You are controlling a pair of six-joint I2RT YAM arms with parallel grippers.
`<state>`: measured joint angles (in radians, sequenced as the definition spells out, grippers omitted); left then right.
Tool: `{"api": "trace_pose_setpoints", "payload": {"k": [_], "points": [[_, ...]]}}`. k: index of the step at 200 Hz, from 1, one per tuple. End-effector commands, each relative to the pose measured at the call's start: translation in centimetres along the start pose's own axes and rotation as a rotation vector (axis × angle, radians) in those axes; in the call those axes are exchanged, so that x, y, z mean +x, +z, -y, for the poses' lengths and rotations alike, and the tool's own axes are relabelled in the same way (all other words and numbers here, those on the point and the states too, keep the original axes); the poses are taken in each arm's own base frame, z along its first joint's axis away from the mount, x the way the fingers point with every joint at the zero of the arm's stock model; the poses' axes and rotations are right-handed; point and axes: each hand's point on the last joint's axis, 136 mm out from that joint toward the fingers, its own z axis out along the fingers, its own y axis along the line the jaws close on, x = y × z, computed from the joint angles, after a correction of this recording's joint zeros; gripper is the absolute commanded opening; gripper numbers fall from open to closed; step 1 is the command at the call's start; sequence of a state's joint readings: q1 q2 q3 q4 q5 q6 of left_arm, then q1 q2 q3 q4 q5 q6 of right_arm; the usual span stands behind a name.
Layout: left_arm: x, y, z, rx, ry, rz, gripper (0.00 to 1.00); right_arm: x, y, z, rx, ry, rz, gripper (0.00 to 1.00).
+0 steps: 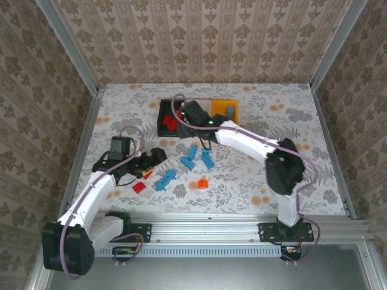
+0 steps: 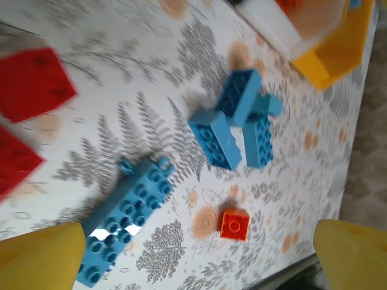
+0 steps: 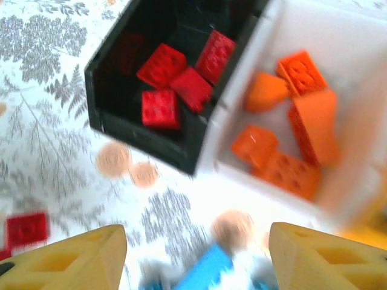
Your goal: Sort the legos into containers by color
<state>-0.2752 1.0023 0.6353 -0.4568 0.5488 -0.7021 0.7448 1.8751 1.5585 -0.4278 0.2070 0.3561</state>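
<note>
Loose legos lie on the flowered table: a long blue brick (image 2: pixel 127 217), a cluster of blue bricks (image 2: pixel 236 127), a small orange brick (image 2: pixel 234 224) and red bricks (image 2: pixel 33 84). My left gripper (image 2: pixel 199 260) hangs open over them, holding nothing. The black container (image 3: pixel 145 142) holds several red bricks (image 3: pixel 163 84). Beside it the white container (image 3: pixel 338 48) holds several orange bricks (image 3: pixel 290 133). My right gripper (image 3: pixel 196 257) stands open just in front of these two bins, with a blurred blue brick (image 3: pixel 208 272) on the table below. The orange-yellow container (image 1: pixel 233 115) has a blue brick inside.
From above, the right arm (image 1: pixel 248 142) reaches over the white bin and hides it. Blue bricks (image 1: pixel 192 151), the orange brick (image 1: pixel 202 183) and a red brick (image 1: pixel 139 186) are scattered between the arms. Wallpapered walls enclose the table on three sides.
</note>
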Motion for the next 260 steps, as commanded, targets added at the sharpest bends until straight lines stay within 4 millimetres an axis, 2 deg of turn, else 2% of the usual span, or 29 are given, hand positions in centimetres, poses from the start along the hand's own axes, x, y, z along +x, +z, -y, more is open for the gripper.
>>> {"api": "trace_pose_setpoints", "payload": {"k": [1,18,36,60,75,97,113,124,138,154,168,190,215,224,235,247,260], "points": [[0.4,1.8,1.6,0.015,0.072,0.016,1.00,5.6,-0.7,2.4,0.032,0.026,-0.093,0.67],[1.0,3.0,2.1,0.027,0.099,0.000,1.00,10.0,-1.0,3.3,0.020,0.017,-0.182,0.72],[0.7,3.4,1.8,0.015,0.094,0.002,1.00,12.9,-0.7,3.4,0.001,0.013,-0.256,0.79],[0.3,3.3,2.1,-0.007,0.123,-0.016,1.00,14.7,0.9,4.1,0.040,-0.028,-0.313,0.80],[0.3,3.0,2.1,-0.024,0.131,-0.024,1.00,15.5,2.0,3.5,0.013,-0.046,-0.344,0.79],[0.6,2.7,1.4,-0.046,0.122,-0.009,1.00,16.6,3.4,3.4,0.007,-0.059,-0.377,0.73],[1.0,2.5,0.5,-0.056,0.100,0.012,1.00,17.2,3.9,3.9,0.035,-0.068,-0.390,0.64],[1.3,2.4,0.0,-0.060,0.094,0.024,1.00,17.1,3.8,4.3,0.057,-0.071,-0.383,0.53],[1.5,2.2,-0.4,-0.067,0.088,0.036,1.00,16.6,3.4,4.8,0.080,-0.075,-0.359,0.41],[1.3,2.0,-0.6,-0.072,0.088,0.046,1.00,15.7,2.2,4.9,0.077,-0.077,-0.330,0.33],[1.0,1.8,-0.6,-0.080,0.081,0.049,1.00,15.0,0.6,4.4,0.029,-0.069,-0.322,0.33],[0.9,2.0,-0.5,-0.082,0.057,0.033,1.00,13.1,-1.9,5.4,0.028,-0.054,-0.290,0.32],[0.5,3.1,0.1,-0.048,0.008,0.041,1.00,8.2,-4.0,8.2,0.055,0.011,-0.174,0.33],[-0.1,3.4,1.0,-0.029,0.003,0.060,1.00,6.4,-3.9,9.6,0.080,0.032,-0.141,0.33],[0.0,4.1,3.4,0.002,0.065,0.060,1.00,4.2,-3.4,11.5,0.109,0.075,-0.106,0.32],[-0.6,4.4,5.2,-0.001,0.117,0.055,1.00,2.5,-2.0,13.5,0.134,0.127,-0.100,0.32],[-0.6,5.0,6.5,0.007,0.152,0.015,1.00,1.7,0.2,15.3,0.162,0.178,-0.122,0.31]]}}
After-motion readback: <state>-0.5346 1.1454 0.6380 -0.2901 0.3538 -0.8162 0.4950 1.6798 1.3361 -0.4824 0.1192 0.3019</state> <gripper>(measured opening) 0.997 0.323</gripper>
